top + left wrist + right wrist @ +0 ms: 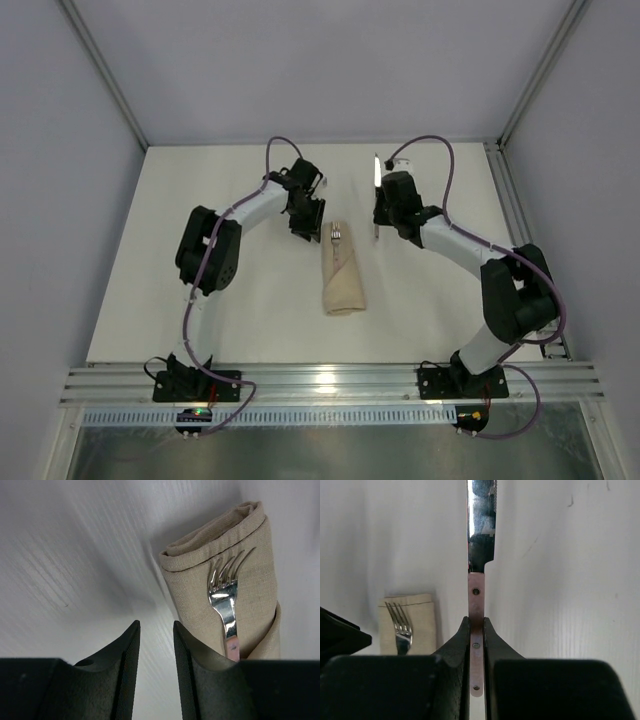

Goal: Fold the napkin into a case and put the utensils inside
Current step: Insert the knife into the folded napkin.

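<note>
We see the right claw (476, 630) pinching the knife (476, 597) by its handle, the left claw (156, 632) narrowly parted, empty, beside the case (257, 592).

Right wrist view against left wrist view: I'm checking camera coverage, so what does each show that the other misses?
Only the right wrist view shows the knife, its pinkish handle clamped by the right gripper, blade pointing away. Only the left wrist view shows the left gripper with jaws parted and nothing between them, beside the case. Both show the fork with its tines sticking out of the case's mouth.
</note>
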`<state>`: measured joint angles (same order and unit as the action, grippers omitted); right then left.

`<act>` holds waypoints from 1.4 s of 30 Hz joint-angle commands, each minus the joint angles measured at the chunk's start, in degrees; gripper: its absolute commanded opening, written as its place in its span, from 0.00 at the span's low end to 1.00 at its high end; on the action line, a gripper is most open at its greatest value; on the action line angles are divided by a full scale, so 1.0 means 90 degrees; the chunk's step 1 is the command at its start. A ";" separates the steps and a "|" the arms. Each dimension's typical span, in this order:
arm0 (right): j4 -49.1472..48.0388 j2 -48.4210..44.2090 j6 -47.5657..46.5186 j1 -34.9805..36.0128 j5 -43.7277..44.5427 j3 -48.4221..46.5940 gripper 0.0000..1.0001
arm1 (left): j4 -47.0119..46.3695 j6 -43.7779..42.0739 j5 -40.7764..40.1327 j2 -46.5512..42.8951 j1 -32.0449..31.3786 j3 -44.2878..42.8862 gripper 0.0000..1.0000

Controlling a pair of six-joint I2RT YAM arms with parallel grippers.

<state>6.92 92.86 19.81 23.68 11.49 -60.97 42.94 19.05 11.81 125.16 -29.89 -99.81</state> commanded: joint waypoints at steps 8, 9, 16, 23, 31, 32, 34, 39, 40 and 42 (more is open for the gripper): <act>-0.1335 0.0317 0.0211 0.1098 0.0306 -0.0276 0.04 | -0.0464 -0.0017 0.0337 -0.0285 0.0030 0.0045 0.39; -0.1364 0.0394 0.0220 0.1157 0.0374 -0.0257 0.04 | -0.0445 0.0002 0.0347 -0.0226 0.0030 -0.0003 0.38; -0.1160 0.0853 0.0250 0.1421 0.0442 -0.0442 0.04 | -0.0445 0.0149 0.0377 0.0136 0.0030 -0.0238 0.34; -0.0877 0.0845 0.0484 0.1568 0.0287 -0.0228 0.04 | -0.0474 0.0324 0.0553 0.0341 0.0040 -0.0297 0.30; -0.0301 0.0844 0.0513 0.1734 0.0511 -0.0335 0.04 | -0.0445 0.0559 0.0679 0.0458 0.0059 -0.0336 0.19; -0.0165 0.0835 0.0552 0.1734 0.0559 -0.0345 0.04 | -0.0445 0.0588 0.0709 0.0458 0.0059 -0.0336 0.17; 0.0002 0.0796 0.0591 0.1744 0.0540 -0.0335 0.04 | -0.0445 0.0686 0.0757 0.0458 0.0089 -0.0326 0.10; 0.0237 0.0601 0.0932 0.1812 0.0413 -0.0276 0.04 | -0.0464 0.0920 0.0923 0.0419 0.0157 -0.0190 0.00; 0.0305 0.0571 0.0962 0.1831 0.0442 -0.0286 0.04 | -0.0493 0.0979 0.0914 0.0409 0.0167 -0.0170 0.00; 0.0607 0.0551 0.1050 0.1938 0.0491 -0.0344 0.04 | -0.0561 0.1018 0.0875 0.0370 0.0177 -0.0112 0.00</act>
<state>9.61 101.51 26.61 39.72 14.41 -62.13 39.88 26.46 18.72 128.77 -28.82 -101.01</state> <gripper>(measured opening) 0.083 0.005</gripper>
